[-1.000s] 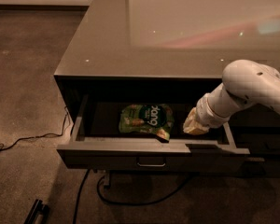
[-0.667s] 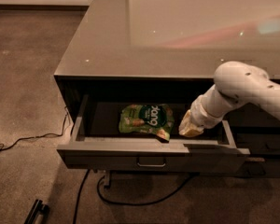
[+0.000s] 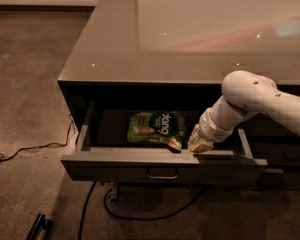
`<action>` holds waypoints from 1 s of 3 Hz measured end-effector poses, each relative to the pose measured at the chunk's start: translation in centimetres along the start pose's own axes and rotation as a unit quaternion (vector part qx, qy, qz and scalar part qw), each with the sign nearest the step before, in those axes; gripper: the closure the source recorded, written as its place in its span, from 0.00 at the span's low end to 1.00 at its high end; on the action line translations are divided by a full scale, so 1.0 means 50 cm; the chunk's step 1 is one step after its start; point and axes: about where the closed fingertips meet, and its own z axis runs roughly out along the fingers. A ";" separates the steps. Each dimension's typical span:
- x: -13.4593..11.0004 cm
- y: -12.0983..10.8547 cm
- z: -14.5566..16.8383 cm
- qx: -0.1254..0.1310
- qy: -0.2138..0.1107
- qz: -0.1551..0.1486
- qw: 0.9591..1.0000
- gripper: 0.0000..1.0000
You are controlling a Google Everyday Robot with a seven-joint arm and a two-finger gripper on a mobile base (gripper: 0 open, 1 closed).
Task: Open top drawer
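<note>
The top drawer [image 3: 115, 167] of the dark grey-brown cabinet stands pulled out, its flat front facing me with a small rectangular handle [image 3: 161, 175] at the centre. Inside it lies a green snack bag [image 3: 155, 127]. My white arm comes in from the right and bends down into the drawer. The gripper [image 3: 200, 143] rests at the inner side of the drawer front, right of the bag, just behind the front's top edge.
The cabinet's glossy top [image 3: 190, 29] fills the upper view. Brown floor [image 3: 25, 84] lies to the left. Black cables [image 3: 35, 149] run across the floor at the left and under the drawer. A dark object [image 3: 38, 227] lies on the floor at the bottom left.
My arm has shifted a little to the left along the drawer front, with the gripper moving closer to the snack bag. The drawer stays pulled out about the same amount.
</note>
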 end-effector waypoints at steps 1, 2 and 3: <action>-0.002 0.031 -0.006 -0.004 0.012 0.001 1.000 1.00; 0.001 0.067 -0.012 -0.011 0.022 0.003 1.000 1.00; 0.006 0.095 -0.014 -0.021 0.030 0.000 0.999 1.00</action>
